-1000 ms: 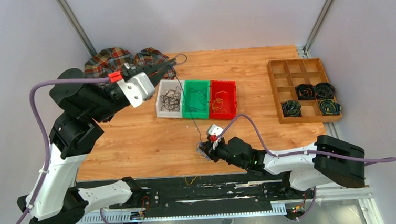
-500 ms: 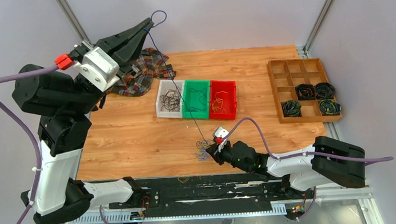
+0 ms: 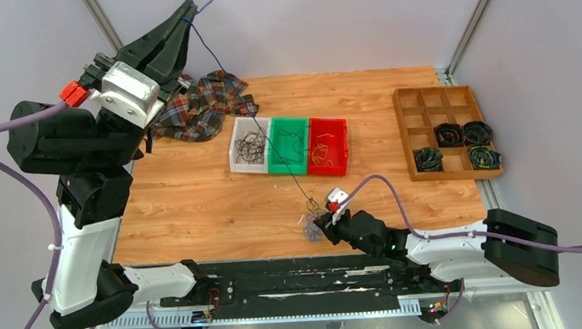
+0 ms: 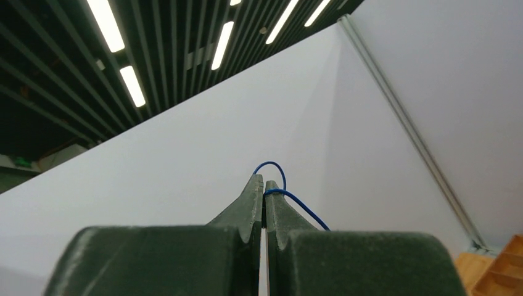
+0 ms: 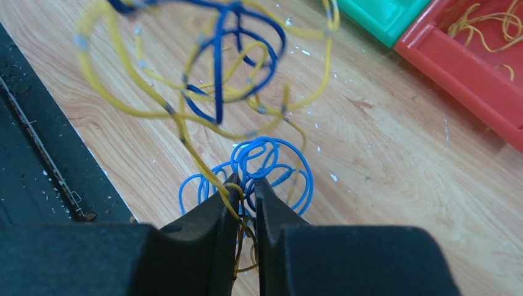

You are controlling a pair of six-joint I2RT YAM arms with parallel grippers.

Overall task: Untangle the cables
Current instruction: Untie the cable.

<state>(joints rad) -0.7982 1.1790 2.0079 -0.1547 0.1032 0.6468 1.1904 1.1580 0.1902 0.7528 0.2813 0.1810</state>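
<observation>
Top external view: the left gripper (image 3: 189,7), clamped on a blue wire (image 3: 219,59), has risen much higher within a second, stretching it taut from the clump (image 3: 310,227) the right gripper (image 3: 320,222) pinches near the table's (image 3: 198,210) front edge; that strand is probably pulling free.

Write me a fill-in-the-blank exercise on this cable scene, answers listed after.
1. The left gripper, raised high, is shut on one ____ cable that runs taut down to the clump held by the right gripper.
2. Between the white bin and the red bin sits a ____ one.
3. The red bin holds ____ wires.
4. The wooden tray has dark coiled bundles in ____ compartments.
Answers: blue; green; yellow; four.
</observation>
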